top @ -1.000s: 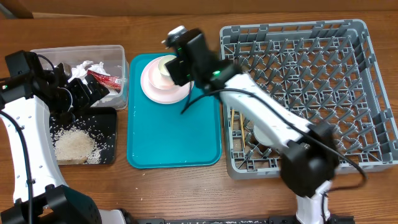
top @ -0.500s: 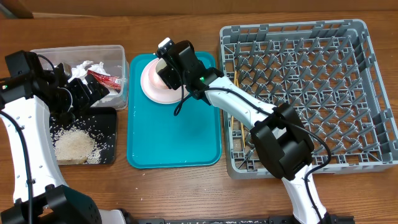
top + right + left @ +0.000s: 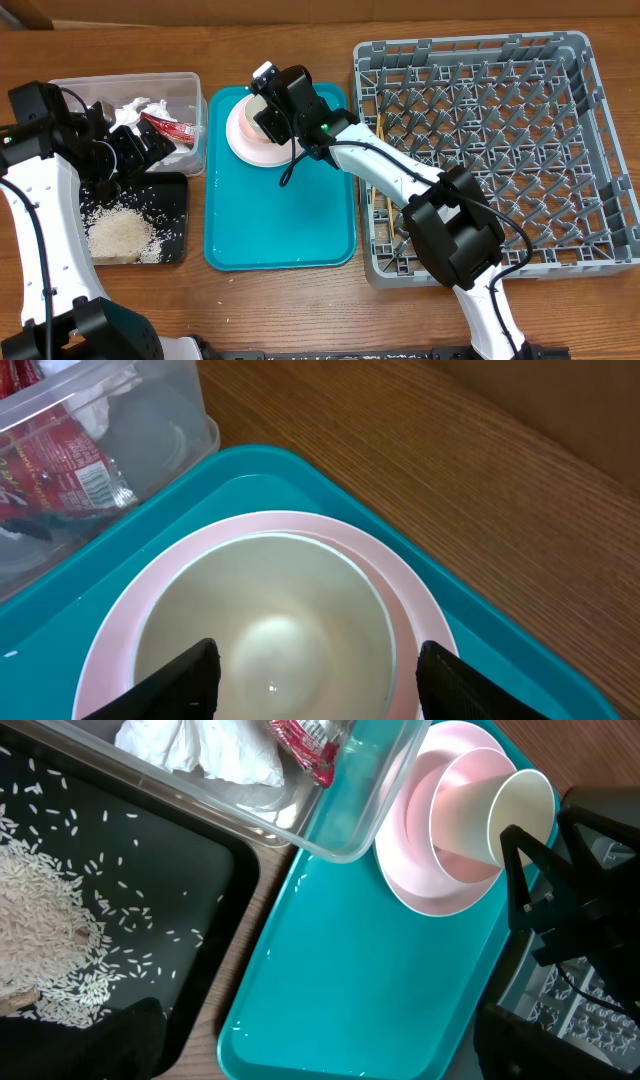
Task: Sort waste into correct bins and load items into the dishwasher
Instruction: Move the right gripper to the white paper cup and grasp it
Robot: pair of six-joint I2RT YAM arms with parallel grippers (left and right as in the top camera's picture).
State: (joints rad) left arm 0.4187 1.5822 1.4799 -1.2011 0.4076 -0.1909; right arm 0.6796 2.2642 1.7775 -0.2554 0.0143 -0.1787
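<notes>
Surface: wooden table point(image 3: 300, 310), grey dish rack point(image 3: 520, 100) at right.
Right gripper point(image 3: 310, 680): jaws parted over white cup point(image 3: 265, 620), far end of teal tray point(image 3: 280, 220).
White cup: nested in pink bowl point(image 3: 455, 820) on plate point(image 3: 420, 885).
Left gripper point(image 3: 315, 1020): jaws wide, empty, above black tray point(image 3: 200, 920), left.

The left arm point(image 3: 40, 220) stands at the counter's point(image 3: 300, 310) left edge, wrist bent inward, and the left gripper point(image 3: 140, 150) is high with its jaws spread wide. The right arm point(image 3: 400, 180) stretches diagonally from the near right to the far centre. The right gripper point(image 3: 265, 105) points aslant, down and to the left, jaws partly apart.
</notes>
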